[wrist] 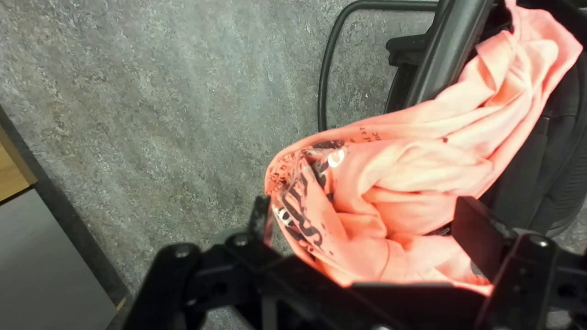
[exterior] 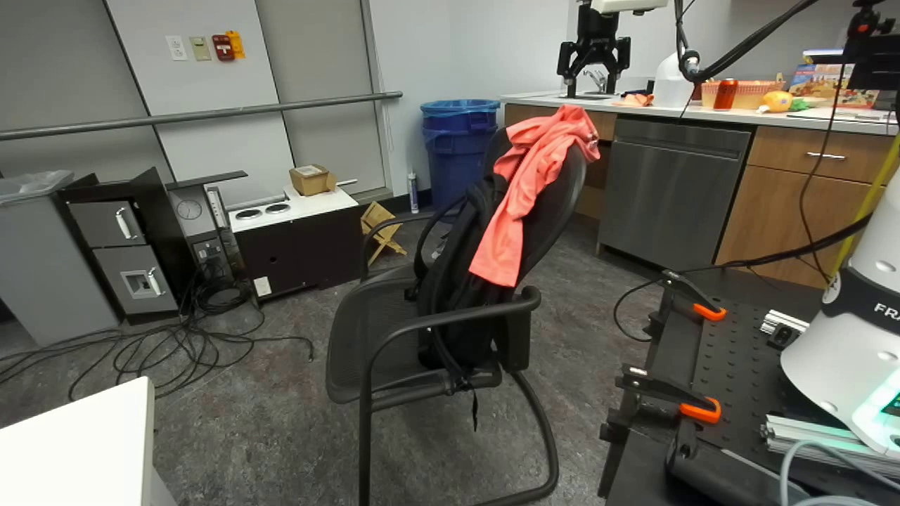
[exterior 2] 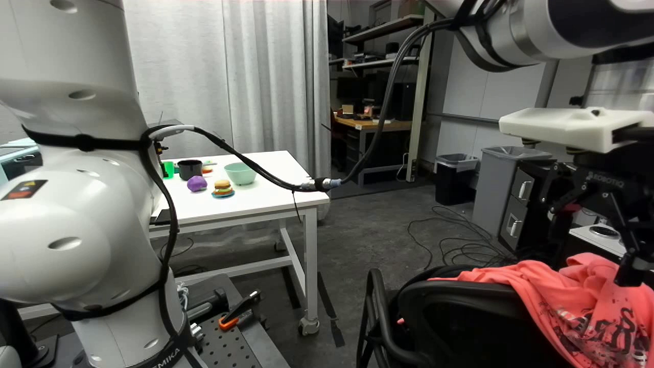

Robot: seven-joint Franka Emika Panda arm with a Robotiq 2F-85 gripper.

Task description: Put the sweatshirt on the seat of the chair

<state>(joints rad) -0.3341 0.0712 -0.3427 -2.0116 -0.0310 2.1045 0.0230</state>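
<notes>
Sweatshirt (exterior 2: 567, 294) draped over chair (exterior: 380, 327), claw (exterior: 591, 88) spread wide above.
Cropped in an exterior view, dark lettering (wrist: 296, 204) partly lost in folds; coral, rumpled.

Coral sweatshirt (exterior: 522, 193), apparently lettered, drapes over chair back (exterior: 555, 209).

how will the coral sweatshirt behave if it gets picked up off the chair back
The sweatshirt looks floppy, judging by its loose folds over the chair back, so it would likely sag rather than hold shape. One long end hangs down by the black bag and may trail or drag when lifted.
</notes>
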